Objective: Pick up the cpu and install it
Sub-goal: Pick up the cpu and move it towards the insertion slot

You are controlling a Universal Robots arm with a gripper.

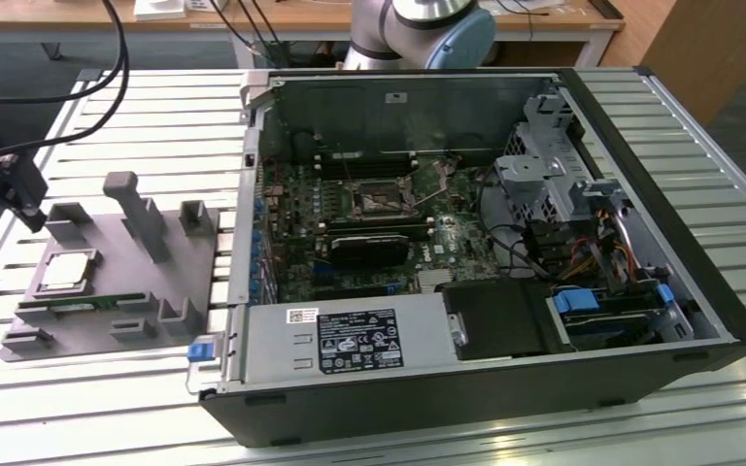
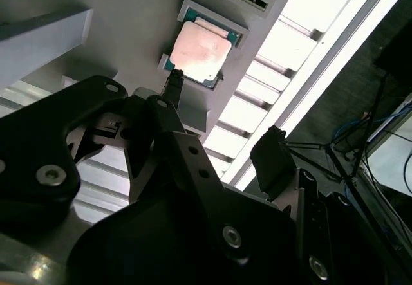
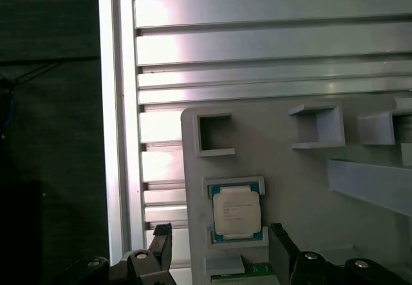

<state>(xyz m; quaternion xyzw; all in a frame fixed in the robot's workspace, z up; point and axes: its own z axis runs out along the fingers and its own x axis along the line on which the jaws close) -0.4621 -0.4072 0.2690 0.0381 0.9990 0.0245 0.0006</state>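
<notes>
The cpu (image 1: 65, 270) lies flat, silvery top up, in a square recess of the grey fixture plate (image 1: 127, 252) at the exterior view's left, outside the computer case. In the first wrist view the cpu (image 3: 237, 211) sits a little beyond my gripper (image 3: 220, 251), whose two black fingers stand apart with nothing between them. The second wrist view shows the cpu (image 2: 199, 50) past one thin fingertip (image 2: 174, 85), with my gripper (image 2: 222, 127) open above the plate. In the exterior view my gripper (image 1: 16, 206) hangs at the plate's far corner, above and apart from the cpu.
The open computer case (image 1: 684, 320) lies at the exterior view's right, with the motherboard socket (image 1: 380, 199) at its middle. A green memory stick (image 1: 82, 304) lies in the fixture beside the cpu. Grey posts (image 1: 133, 209) rise from the plate. Black cables (image 1: 88, 68) hang near the gripper.
</notes>
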